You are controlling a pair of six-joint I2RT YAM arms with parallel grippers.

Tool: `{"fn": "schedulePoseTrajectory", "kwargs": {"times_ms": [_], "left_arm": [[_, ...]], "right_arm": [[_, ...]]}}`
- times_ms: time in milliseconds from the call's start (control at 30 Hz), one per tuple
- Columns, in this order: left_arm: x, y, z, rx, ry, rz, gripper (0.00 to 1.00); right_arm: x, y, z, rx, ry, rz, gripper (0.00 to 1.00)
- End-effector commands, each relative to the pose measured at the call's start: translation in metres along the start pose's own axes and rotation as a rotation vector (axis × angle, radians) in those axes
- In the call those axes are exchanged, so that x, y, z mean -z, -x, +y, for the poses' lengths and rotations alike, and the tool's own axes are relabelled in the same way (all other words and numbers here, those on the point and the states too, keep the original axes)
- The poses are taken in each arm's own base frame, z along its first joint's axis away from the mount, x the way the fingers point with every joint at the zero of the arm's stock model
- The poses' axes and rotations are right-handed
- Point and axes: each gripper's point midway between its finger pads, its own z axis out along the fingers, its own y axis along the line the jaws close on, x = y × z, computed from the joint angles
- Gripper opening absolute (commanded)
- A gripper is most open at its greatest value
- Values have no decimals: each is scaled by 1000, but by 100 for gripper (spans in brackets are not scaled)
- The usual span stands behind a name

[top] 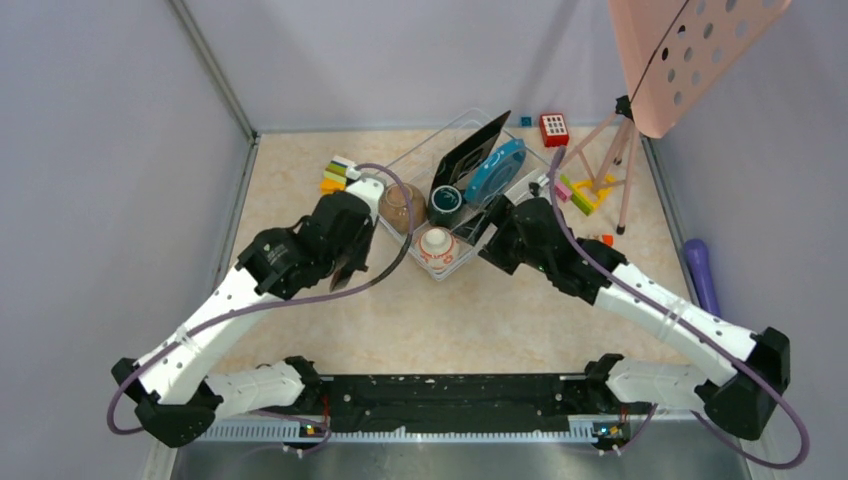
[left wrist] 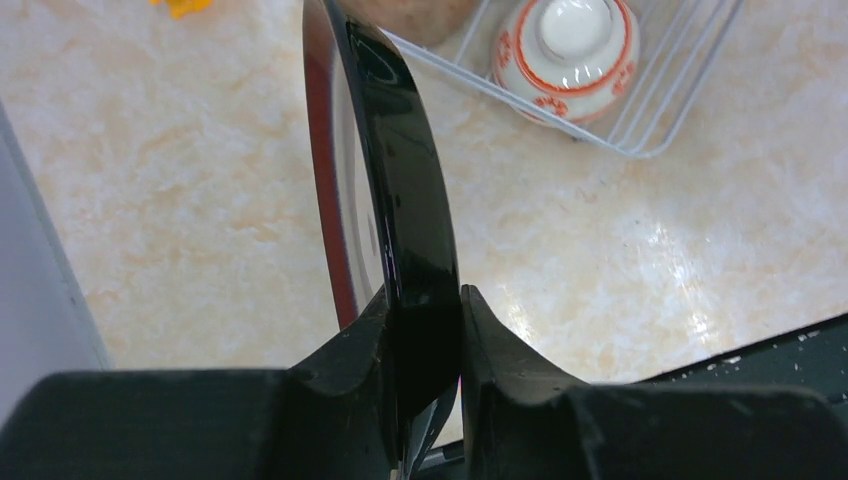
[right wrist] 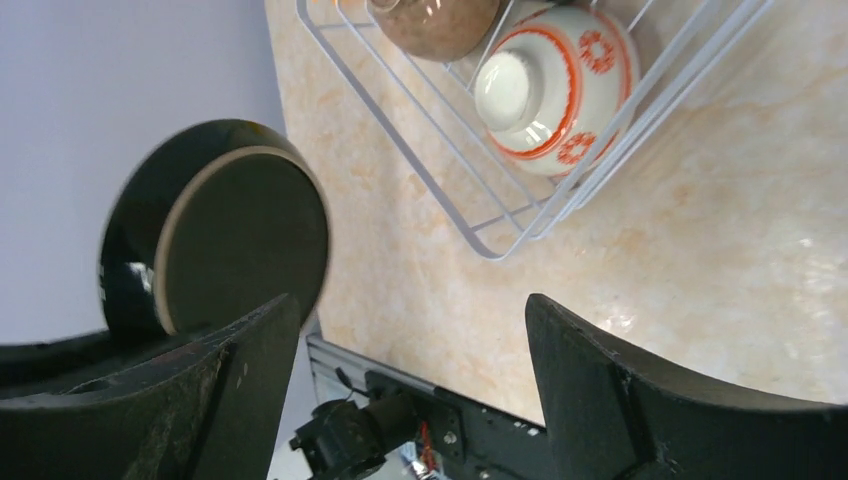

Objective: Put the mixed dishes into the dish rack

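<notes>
Two arms flank the dish rack (top: 462, 258), at twelve o'clock overhead. Left wrist: left gripper (left wrist: 425, 330) pinches the dark red-rimmed round plate (left wrist: 405, 200) edge-on, outside the rack. Right wrist: right gripper (right wrist: 410, 330) gapes wide, empty; plate at nine o'clock.

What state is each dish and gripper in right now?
left gripper, shut on dark round plate
right gripper, open, empty
patterned bowl, upside down in dish rack
brown bowl, in rack
green mug, in rack
black square plate, standing in rack
blue plate, standing in rack
</notes>
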Motion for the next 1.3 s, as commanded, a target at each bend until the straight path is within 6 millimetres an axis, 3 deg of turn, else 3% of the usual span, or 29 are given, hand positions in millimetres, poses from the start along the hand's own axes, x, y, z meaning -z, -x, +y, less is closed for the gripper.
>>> {"fn": "schedulePoseTrajectory", "kwargs": {"times_ms": [0,133,333,567,767,933,1267], "left_arm": [[12,91,12,-16,-21,-247,0],[4,142,34,-28,-7,-330,0],[-17,209,66,-3,-121,-489,0],[-53,270,68,-108,-272,-665,0],[-77,298,59,-165,-461,-734,0],[-95,309,43,-205,-583,-801,0],[-133,309,23,-213,-736,-836,0]], "right_arm": [[18,31,-12,107,3,-148,81],[35,40,-15,164,25,-198,82],[53,43,-12,327,93,-223,85],[61,36,-9,449,180,-179,88],[62,39,-3,495,204,-186,87],[56,39,-4,517,217,-188,89],[42,43,-6,499,221,-179,90]]}}
